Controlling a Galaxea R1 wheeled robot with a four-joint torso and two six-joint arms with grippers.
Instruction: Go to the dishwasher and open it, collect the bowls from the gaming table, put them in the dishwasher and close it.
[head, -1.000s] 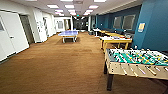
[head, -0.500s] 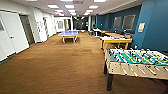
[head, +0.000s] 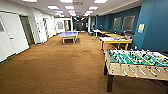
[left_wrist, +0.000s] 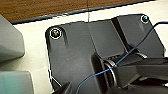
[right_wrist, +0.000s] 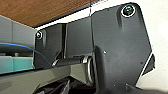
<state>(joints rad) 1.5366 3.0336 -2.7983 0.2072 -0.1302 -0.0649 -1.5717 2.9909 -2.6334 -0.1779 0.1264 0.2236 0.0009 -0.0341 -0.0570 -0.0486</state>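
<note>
Along the blue wall on the right of the head view, you have the green foosball table (head: 136, 61) nearest, and beyond it a yellow-edged, white-topped bench (head: 115, 40), which I take to be the gaming table. Something colourful lies on its top, but you cannot make out the bowls from here, and the dishwasher is nowhere to be placed yet. A blue table-tennis table (head: 68, 34) stands well down the brown carpet (head: 60, 67), with white doors (head: 10, 40) on the left. From the wrist views you cannot tell whether either gripper is open or closed. Expect the bowls to be light, stiff and rather slippery; I'd judge the rim the best place to pinch, one wall between the fingers.
</note>
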